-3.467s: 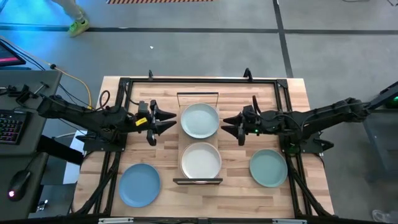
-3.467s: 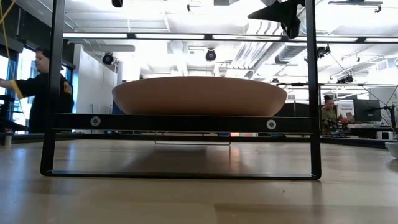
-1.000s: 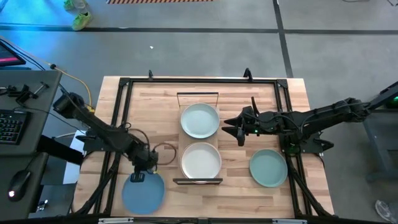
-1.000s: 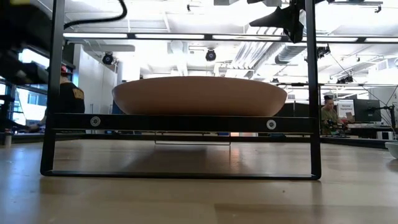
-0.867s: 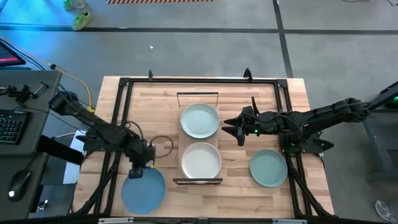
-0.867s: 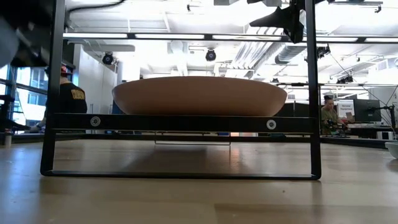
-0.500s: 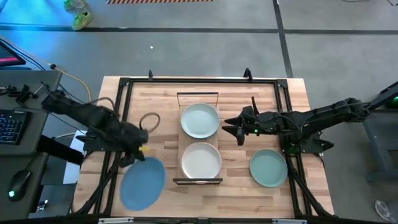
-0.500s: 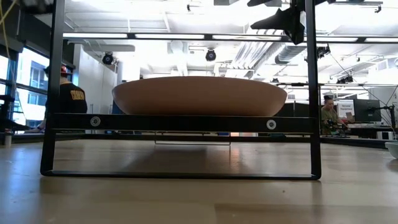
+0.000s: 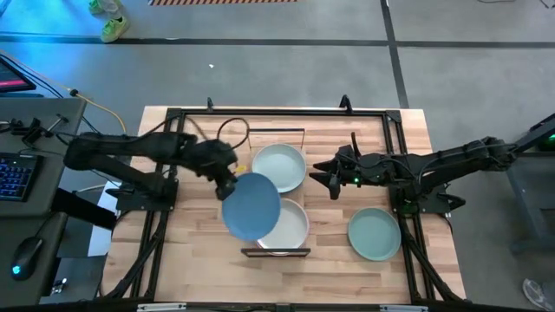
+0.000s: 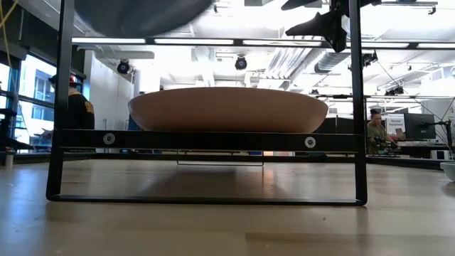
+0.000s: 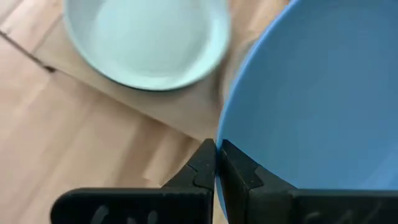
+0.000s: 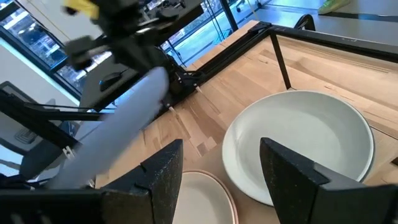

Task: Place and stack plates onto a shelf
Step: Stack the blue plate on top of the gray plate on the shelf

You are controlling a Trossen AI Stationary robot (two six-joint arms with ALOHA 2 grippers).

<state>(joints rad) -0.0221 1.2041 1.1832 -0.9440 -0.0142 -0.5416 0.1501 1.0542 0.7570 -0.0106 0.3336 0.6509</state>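
Note:
My left gripper [image 9: 227, 184] is shut on a blue plate [image 9: 251, 205] and holds it in the air over the left side of the shelf [image 9: 279, 253]. The shelf is a light-wood plank with black wire end frames. A whitish plate [image 9: 290, 230] rests on its near half and a pale plate [image 9: 279, 166] on its far half. In the low view the blue plate's underside [image 10: 142, 14] shows above the near plate [image 10: 227, 109]. My right gripper [image 9: 325, 178] waits open, right of the far plate. My left gripper pinches the blue plate's rim [image 11: 227, 127] between its two shut fingers [image 11: 202, 171], one on each face, at the edge nearest the table's far-left. The plate is lifted clear and tilted, and partly covers the near plate in the high view.
A sage green plate [image 9: 375, 234] lies on the table at the near right. Black frame rails [image 9: 173, 117] run around the tabletop. A desk with a keyboard [image 9: 17, 178] stands to the left. People [image 10: 78, 107] stand in the room behind.
My left gripper has shut on the blue plate's rim and lifted the plate off the table's near left. It has carried the plate up and toward the right, to above the shelf's near plate. The plate has tipped from flat to tilted.

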